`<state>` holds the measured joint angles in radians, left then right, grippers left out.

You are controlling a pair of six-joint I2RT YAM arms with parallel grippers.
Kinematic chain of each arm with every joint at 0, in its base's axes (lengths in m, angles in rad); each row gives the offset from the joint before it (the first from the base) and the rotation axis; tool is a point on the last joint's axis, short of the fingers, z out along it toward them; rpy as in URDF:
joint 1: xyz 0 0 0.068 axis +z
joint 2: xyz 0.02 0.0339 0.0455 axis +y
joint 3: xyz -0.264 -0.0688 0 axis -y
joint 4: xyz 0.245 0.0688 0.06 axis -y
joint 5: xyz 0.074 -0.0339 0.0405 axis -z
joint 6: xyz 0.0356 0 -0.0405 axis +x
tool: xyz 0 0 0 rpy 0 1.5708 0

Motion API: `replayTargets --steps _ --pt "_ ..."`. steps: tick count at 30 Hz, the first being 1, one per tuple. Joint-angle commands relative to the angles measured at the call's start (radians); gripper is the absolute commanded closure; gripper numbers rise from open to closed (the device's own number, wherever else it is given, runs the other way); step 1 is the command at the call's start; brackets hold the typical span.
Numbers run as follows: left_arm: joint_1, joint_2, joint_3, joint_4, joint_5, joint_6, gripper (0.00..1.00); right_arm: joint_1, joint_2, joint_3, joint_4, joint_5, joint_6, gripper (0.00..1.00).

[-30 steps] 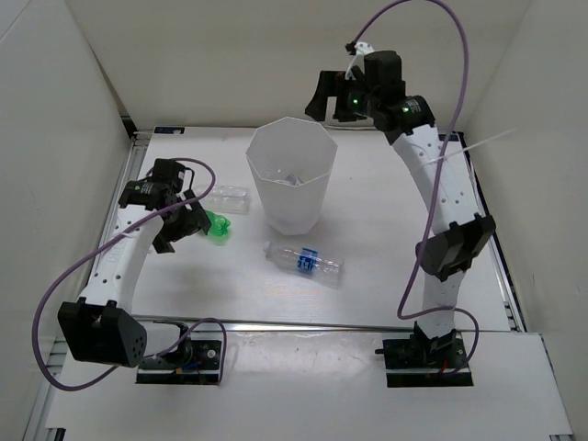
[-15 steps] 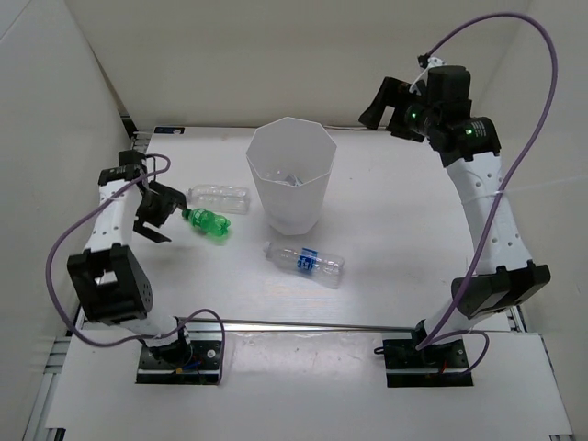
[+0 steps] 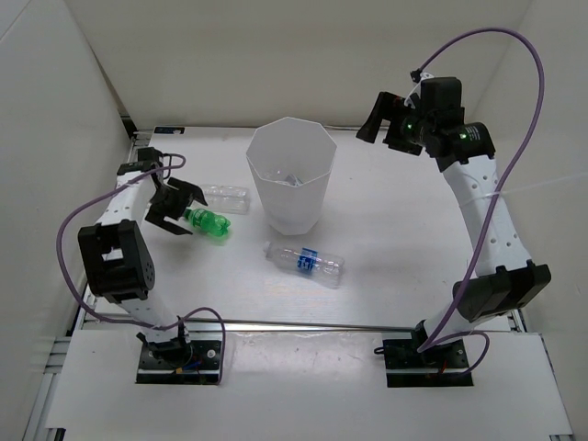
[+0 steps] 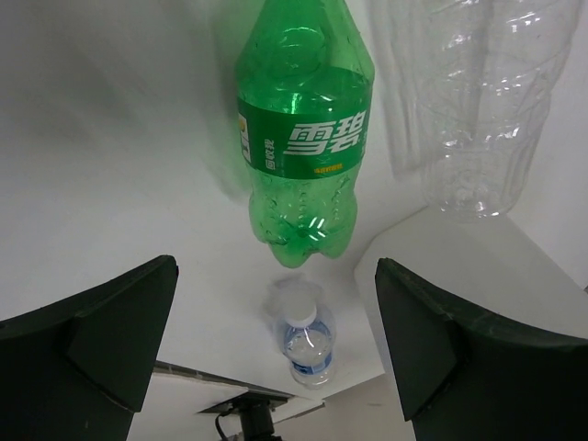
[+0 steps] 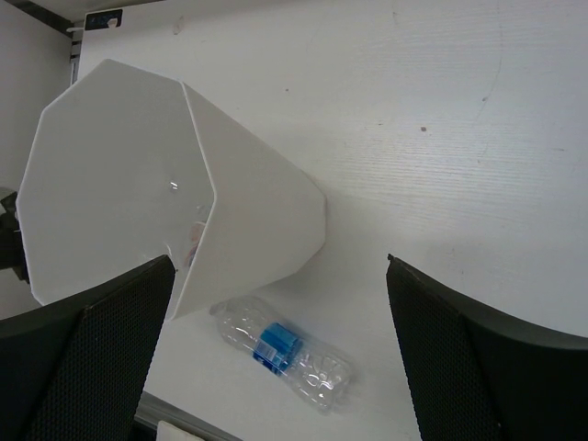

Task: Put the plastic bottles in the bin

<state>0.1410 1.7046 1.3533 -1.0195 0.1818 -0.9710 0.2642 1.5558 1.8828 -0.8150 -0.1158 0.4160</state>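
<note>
Top external view: the left pincer (image 3: 175, 207), spread wide and empty, hangs just beside the neck end of the green plastic bottle (image 3: 209, 224). The bottle lies on its side on the white desk (image 3: 395, 230), left of the tall white faceted bin (image 3: 292, 207). Its long axis runs away from the pincer toward the bin's foot, so it seems nearly in line with the reach, not across it. The left arm is much the nearer to it. A clear unlabelled bottle (image 3: 226, 195) lies just behind it, and a clear bottle with a blue-and-white label (image 3: 305, 262) lies in front of the bin. The right pincer (image 3: 384, 124), also wide and empty, hovers high to the right of the bin's rim. Something pale lies at the bin's bottom, but it is too dim to name.

Left wrist view: the green bottle (image 4: 303, 138) lies ahead of the wide-set fingers (image 4: 101, 340), base pointing down the view. The unlabelled bottle (image 4: 478, 101) is at its side and the labelled one (image 4: 303, 344) is beyond it.

Right wrist view: the bin (image 5: 248, 184) stands at the upper left, mostly beyond the left finger. The labelled bottle (image 5: 285, 354) lies near its foot.
</note>
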Motion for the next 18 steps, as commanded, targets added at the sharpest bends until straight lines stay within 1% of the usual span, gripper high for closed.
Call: replayTargets --steps 1,7,16,18 --pt "-0.015 0.024 0.027 0.016 0.002 -0.020 0.00 0.001 -0.042 -0.005 0.013 -0.012 0.001 0.00" --pt "-0.026 0.056 -0.023 0.068 -0.028 -0.020 0.00 0.001 -0.022 0.013 0.013 -0.031 0.001 0.00" --pt "-0.026 0.142 -0.032 0.099 -0.047 0.009 0.00 0.001 0.007 0.033 0.013 -0.050 -0.008 0.00" --pt "-0.035 0.161 -0.023 0.099 -0.047 0.009 0.03 0.001 0.016 0.033 0.013 -0.059 -0.017 0.00"
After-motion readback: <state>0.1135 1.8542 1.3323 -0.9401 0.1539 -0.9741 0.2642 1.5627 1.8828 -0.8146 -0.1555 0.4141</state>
